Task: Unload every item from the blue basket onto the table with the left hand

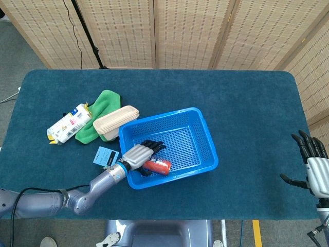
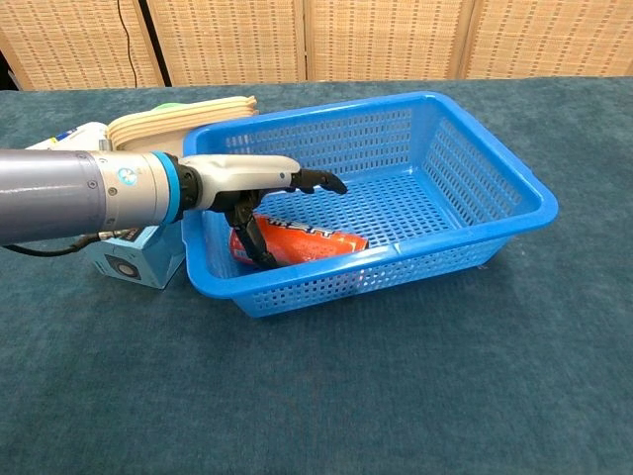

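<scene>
The blue basket (image 1: 208,140) (image 2: 516,184) stands mid-table. An orange soda can (image 1: 158,166) (image 2: 309,238) lies on its side inside, against the near wall. My left hand (image 1: 138,156) (image 2: 245,180) reaches over the basket's near-left corner and hovers above the can's left end. Its fingers are stretched out flat, and one dark fingertip (image 2: 259,249) points down and touches the can. It does not grip the can. My right hand (image 1: 313,165) hangs at the table's far right edge, fingers spread, holding nothing.
Left of the basket lie a beige lidded box (image 1: 116,121) (image 2: 180,116), a green cloth (image 1: 101,114), a white packet (image 1: 67,124) and a small blue box (image 1: 105,156) (image 2: 130,260). Wicker screens stand behind the table.
</scene>
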Robot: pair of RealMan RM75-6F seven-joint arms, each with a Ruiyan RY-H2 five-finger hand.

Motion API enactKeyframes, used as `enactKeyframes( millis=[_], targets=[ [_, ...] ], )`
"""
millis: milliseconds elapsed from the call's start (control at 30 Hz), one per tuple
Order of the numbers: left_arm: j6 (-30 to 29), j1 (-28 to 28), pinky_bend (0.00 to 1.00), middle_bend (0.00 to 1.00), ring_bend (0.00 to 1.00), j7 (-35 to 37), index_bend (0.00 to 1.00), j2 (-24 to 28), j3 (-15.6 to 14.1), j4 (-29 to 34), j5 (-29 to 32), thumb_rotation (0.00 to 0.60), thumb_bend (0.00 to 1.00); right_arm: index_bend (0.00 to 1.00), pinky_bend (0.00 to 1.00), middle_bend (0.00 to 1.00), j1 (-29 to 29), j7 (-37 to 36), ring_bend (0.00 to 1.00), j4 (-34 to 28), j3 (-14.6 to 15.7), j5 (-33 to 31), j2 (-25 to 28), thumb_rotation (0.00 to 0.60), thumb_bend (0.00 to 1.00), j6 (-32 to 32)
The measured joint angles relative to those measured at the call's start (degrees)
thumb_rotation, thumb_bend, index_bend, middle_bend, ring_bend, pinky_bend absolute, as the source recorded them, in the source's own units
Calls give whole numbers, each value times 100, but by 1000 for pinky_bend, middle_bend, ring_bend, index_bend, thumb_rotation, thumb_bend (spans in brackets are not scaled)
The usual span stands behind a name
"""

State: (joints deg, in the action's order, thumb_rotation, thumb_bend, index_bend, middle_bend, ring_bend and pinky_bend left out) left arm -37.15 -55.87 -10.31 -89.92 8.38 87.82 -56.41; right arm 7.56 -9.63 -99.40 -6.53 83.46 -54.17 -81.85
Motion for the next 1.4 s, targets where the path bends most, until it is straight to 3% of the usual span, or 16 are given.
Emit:
enactKeyframes(
  millis=[300,567,667,733,800,867,933,1133,1400],
  targets=[
    [397,-26,34,0,0,226,0,681,-174,184,-749,600,242,0,0,0,19,92,0,-33,15,17,-23,600,0,33],
    [407,-203,45,0,0,-92,0,178,-311,-316,-575,600,242,0,0,0,24,166,0,-69,35,30,-31,600,0,54],
    [213,-224,175,1,18,-248,0,-92,-323,-512,-466,600,248,0,0,0,33,163,0,-63,42,40,-28,600,0,72],
    [29,-217,305,66,115,-303,57,-289,-303,-607,-417,600,273,0,0,0,38,158,0,-61,42,43,-23,600,0,79],
    [-130,-197,422,285,301,-293,269,-454,-254,-683,-399,600,352,0,0,0,40,140,0,-60,44,45,-15,600,0,89],
    [-339,-162,481,447,424,-241,444,-585,-178,-770,-447,600,435,0,0,0,32,106,0,-58,44,52,-5,600,0,71],
    [-591,-109,516,528,492,-166,539,-674,-97,-827,-568,600,501,0,0,0,25,70,0,-54,43,60,6,600,0,55],
    [-1208,47,533,559,523,118,577,-620,163,-759,-1068,600,581,0,0,0,29,14,0,-48,46,87,27,600,0,61],
    [-1829,385,533,559,520,540,578,237,426,-168,-1454,600,573,0,0,0,-15,-27,0,-86,65,178,57,600,0,-51]
  ],
)
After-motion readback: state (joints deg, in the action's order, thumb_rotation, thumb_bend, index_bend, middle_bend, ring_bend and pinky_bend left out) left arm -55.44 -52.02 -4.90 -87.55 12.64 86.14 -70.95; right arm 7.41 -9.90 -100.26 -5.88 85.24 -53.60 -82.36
